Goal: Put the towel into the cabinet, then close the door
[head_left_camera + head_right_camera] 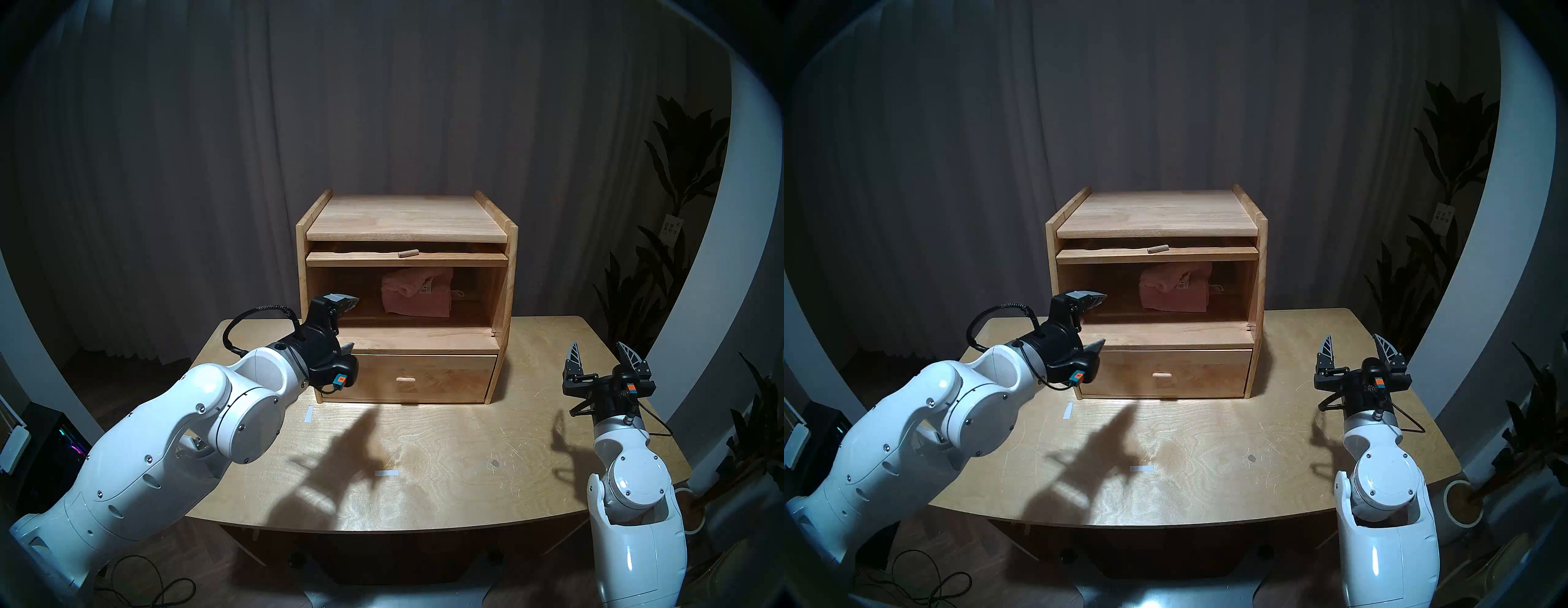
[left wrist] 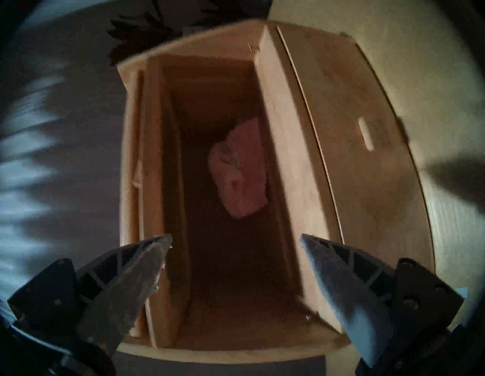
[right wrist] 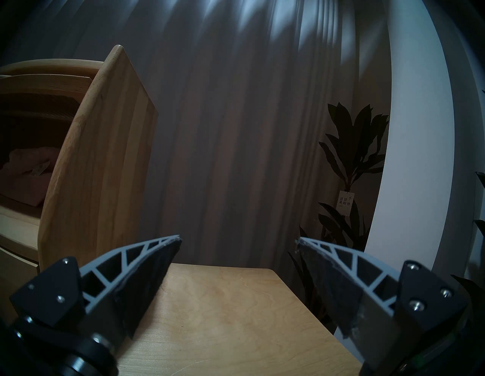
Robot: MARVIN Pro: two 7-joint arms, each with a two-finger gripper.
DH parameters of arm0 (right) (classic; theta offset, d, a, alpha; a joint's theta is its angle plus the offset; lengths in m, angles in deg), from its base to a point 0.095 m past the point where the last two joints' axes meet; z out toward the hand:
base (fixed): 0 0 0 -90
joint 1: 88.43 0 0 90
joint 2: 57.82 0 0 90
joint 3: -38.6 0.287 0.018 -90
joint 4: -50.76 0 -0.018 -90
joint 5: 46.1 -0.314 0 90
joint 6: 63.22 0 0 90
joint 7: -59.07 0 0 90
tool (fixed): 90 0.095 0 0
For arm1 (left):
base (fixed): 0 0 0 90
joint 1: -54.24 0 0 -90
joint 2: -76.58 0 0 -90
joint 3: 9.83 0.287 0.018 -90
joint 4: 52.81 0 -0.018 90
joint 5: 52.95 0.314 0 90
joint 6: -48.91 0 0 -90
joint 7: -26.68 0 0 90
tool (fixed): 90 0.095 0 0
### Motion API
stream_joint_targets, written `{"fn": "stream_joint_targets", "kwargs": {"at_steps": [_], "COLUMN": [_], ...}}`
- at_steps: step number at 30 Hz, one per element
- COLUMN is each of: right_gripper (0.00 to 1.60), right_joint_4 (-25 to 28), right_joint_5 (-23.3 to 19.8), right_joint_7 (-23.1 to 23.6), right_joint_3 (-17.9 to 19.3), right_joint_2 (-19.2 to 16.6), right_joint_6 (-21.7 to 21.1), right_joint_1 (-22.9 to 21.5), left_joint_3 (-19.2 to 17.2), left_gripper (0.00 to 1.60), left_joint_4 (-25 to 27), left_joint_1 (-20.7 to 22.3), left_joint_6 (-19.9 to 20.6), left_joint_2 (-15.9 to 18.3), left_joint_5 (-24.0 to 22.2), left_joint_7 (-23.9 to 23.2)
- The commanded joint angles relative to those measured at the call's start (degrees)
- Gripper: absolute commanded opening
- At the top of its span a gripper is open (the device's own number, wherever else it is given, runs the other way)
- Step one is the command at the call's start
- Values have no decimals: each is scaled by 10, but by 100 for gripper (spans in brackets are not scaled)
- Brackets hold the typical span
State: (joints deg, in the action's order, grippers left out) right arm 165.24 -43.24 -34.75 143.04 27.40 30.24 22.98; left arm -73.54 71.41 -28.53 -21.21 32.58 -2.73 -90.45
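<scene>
- Head stereo left view: wooden table (image 1: 445,458), dark curtain (image 1: 382,106) behind the cabinet (image 1: 407,220).
- Towel (image 1: 413,293) inside the cabinet's compartment; door (image 1: 407,258) raised flat above the opening.
- Left gripper (image 1: 350,325) at the cabinet's front-left, jaws wide, empty.
- Right gripper (image 1: 600,352) right of the cabinet, jaws spread, empty.

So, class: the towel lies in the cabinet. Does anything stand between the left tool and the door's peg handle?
Nothing visible does. The door is slid up flat under the cabinet top, its peg at the front edge. The open left tool hangs at the opening's lower left, with clear space up to the peg. The towel sits farther back.
</scene>
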Motion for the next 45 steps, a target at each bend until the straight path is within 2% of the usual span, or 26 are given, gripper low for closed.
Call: {"fn": "stream_joint_targets", "kwargs": {"at_steps": [1,4,9,12,14,18,19,22,30,32,34,38,45], "right_gripper": [160,160,160,160,160,160,160,160,160,160,160,160,160], "right_joint_4": [14,11,7,6,4,2,2,9,45,62,68,97,124], "right_joint_5": [0,0,0,0,0,0,0,-1,2,5,9,30,65], "right_joint_7": [0,0,0,0,0,0,0,2,11,17,20,33,52], "right_joint_3": [-1,-1,0,0,0,0,0,-10,-50,-67,-71,-98,-126], "right_joint_2": [0,-1,-1,-1,-1,-1,-1,1,2,0,-4,-15,-37], "right_joint_6": [3,3,2,2,2,2,2,5,13,17,20,34,51], "right_joint_1": [-3,-4,-5,-5,-5,-6,-6,-13,-37,-46,-49,-58,-66], "left_joint_3": [-54,-79,-117,-155,-170,-222,-224,-267,-317,-342,-347,-385,-430], "left_gripper": [160,160,160,160,160,160,160,160,160,160,160,160,160], "left_joint_4": [43,70,114,137,143,152,151,133,91,73,69,41,6], "left_joint_1": [26,23,18,18,19,9,6,-17,-58,-72,-75,-98,-127], "left_joint_6": [71,76,91,104,113,130,135,155,184,194,196,207,219], "left_joint_2": [-67,-82,-89,-94,-98,-109,-111,-125,-149,-161,-163,-181,-205], "left_joint_5": [-66,-115,-165,-186,-198,-220,-224,-241,-269,-281,-285,-306,-335], "left_joint_7": [10,0,-1,12,19,34,37,49,57,60,60,62,62]}}
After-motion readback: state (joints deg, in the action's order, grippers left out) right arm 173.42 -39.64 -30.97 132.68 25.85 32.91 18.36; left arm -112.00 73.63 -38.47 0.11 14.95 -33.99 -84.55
